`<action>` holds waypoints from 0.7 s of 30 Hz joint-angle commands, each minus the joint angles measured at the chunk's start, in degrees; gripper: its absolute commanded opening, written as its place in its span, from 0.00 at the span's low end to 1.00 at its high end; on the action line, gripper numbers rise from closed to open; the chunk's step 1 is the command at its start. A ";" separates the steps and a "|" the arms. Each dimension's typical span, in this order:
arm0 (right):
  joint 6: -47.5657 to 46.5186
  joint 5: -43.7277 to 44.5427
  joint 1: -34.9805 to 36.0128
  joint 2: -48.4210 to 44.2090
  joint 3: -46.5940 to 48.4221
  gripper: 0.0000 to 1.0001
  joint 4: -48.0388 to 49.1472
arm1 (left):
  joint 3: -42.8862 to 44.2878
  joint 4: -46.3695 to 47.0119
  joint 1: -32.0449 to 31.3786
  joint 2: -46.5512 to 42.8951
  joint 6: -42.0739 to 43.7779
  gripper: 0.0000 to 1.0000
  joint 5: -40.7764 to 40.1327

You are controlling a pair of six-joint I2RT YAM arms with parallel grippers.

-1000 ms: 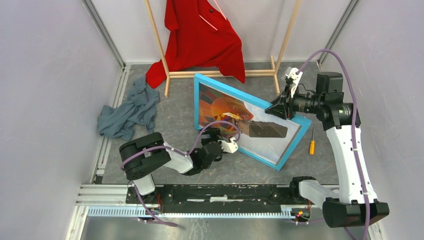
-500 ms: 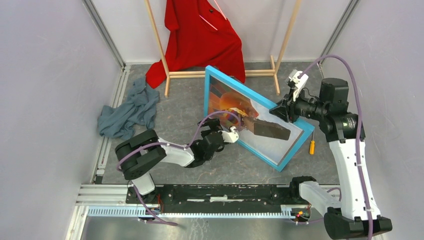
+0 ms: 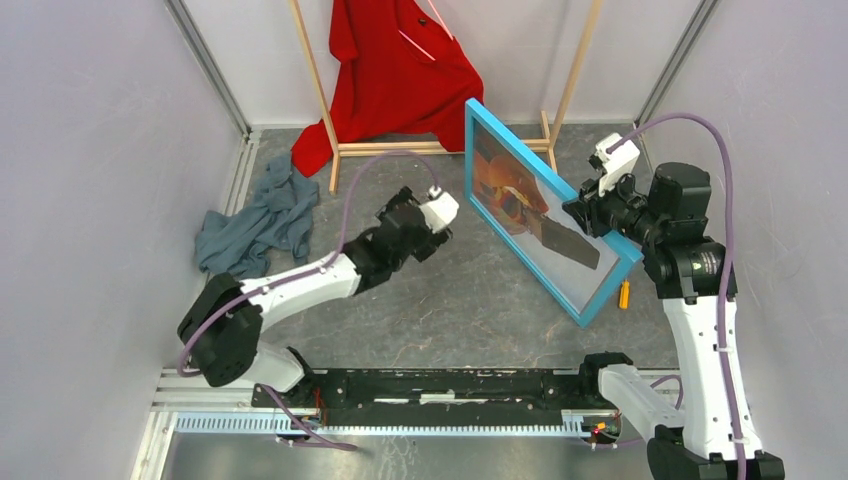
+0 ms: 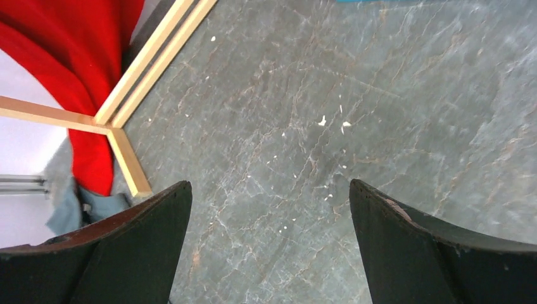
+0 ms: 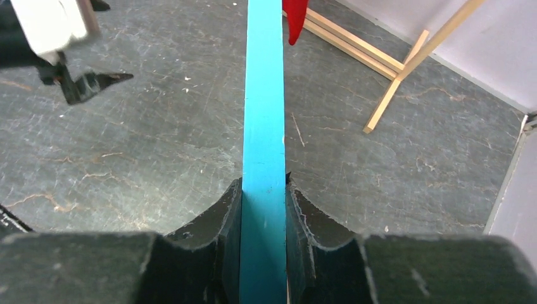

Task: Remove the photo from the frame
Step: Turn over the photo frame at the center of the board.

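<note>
Grey stone-look counter point(image 3: 450, 320) carries everything. Right of centre, the frame point(image 3: 468, 150) stands up on one long edge with the photo point(image 3: 505, 190) inside it, facing left. The right end effector point(image 3: 583, 215) is clenched on the frame's blue rim. The left end effector point(image 4: 266, 190) hangs released and empty just left of the frame. I'd call this the steadying step. Next, the left one must reach the frame's left rim.

Light blue frame point(image 5: 263, 126), orange-red balloon photo point(image 3: 505, 185), red shirt point(image 3: 400, 70), grey veined table point(image 3: 450, 300).
</note>
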 commanded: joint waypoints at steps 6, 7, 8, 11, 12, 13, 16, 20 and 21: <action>0.27 8.33 0.01 -2.62 -5.33 0.00 14.90 | 19.84 -25.88 8.83 -1.36 -26.01 1.00 30.86; 0.16 8.71 -0.01 -2.77 -5.81 0.00 15.35 | 21.36 -27.12 9.48 -0.61 -27.96 1.00 33.85; 0.08 8.81 0.06 -2.98 -6.24 0.00 15.72 | 23.09 -28.30 10.11 0.13 -30.04 1.00 37.28; 0.11 7.65 0.37 -3.47 -7.71 0.00 16.25 | 27.41 -30.24 11.70 2.71 -35.80 1.00 47.20; 0.22 7.01 0.53 -3.62 -8.13 0.00 16.40 | 28.45 -30.32 12.04 3.32 -37.54 1.00 49.62; 0.25 6.44 0.67 -3.81 -8.65 0.00 16.42 | 29.53 -30.35 12.20 3.89 -39.19 1.00 51.90; 0.32 5.85 1.49 -4.46 -10.26 0.00 16.91 | 32.49 -30.12 12.32 5.20 -41.37 1.00 55.62; 0.64 6.67 2.66 -4.59 -11.19 0.00 17.59 | 34.39 -28.13 12.73 5.98 -45.71 1.00 58.88; 0.89 6.79 2.96 -4.43 -11.19 0.00 17.77 | 34.55 -27.18 12.90 6.01 -47.35 1.00 59.51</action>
